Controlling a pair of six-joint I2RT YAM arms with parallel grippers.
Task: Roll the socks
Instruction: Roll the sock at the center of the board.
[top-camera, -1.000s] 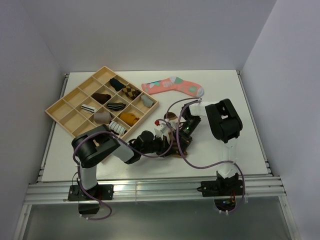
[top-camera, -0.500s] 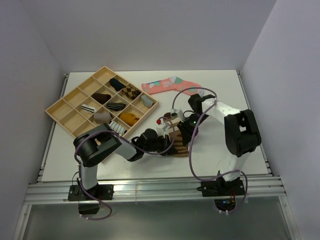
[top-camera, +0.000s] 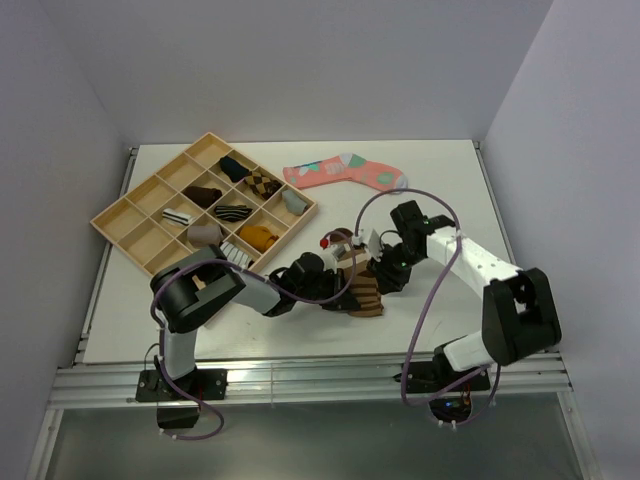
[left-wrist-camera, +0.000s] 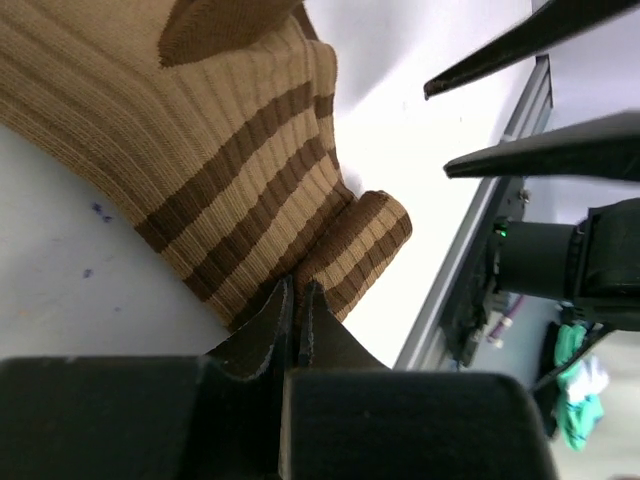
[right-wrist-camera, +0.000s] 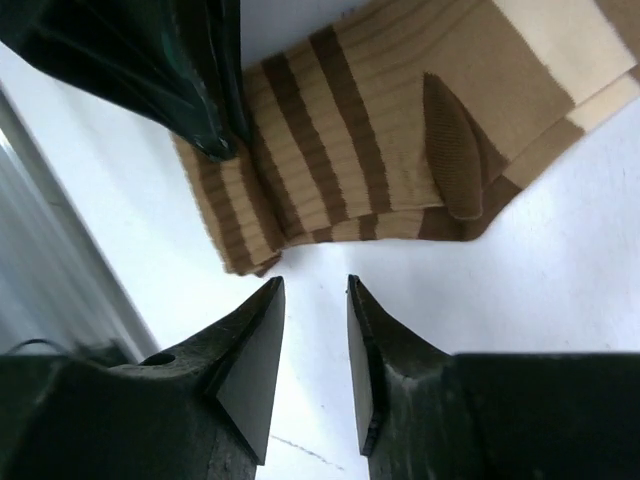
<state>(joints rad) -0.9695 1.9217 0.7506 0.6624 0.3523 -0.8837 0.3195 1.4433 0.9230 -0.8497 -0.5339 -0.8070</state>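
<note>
A brown sock (top-camera: 366, 296) with tan bands lies near the table's middle, its near end folded over. In the left wrist view the brown sock (left-wrist-camera: 230, 150) runs into my left gripper (left-wrist-camera: 297, 288), which is shut on the folded edge. Seen from above, the left gripper (top-camera: 340, 284) sits at the sock's left side. My right gripper (right-wrist-camera: 313, 288) is open and empty, hovering just off the brown sock's (right-wrist-camera: 370, 130) folded edge, over bare table. From the top, the right gripper (top-camera: 384, 277) stands at the sock's right.
A wooden divided tray (top-camera: 150, 178) at the back left holds several rolled socks. A coral-pink sock (top-camera: 345, 172) with teal and grey patches lies flat behind the arms. The table's metal front rail (top-camera: 300, 380) runs close to the sock.
My right arm has swung out to the right; its gripper opened, let go of the sock and now sits beside it. The left gripper kept its hold and shifted slightly right.
</note>
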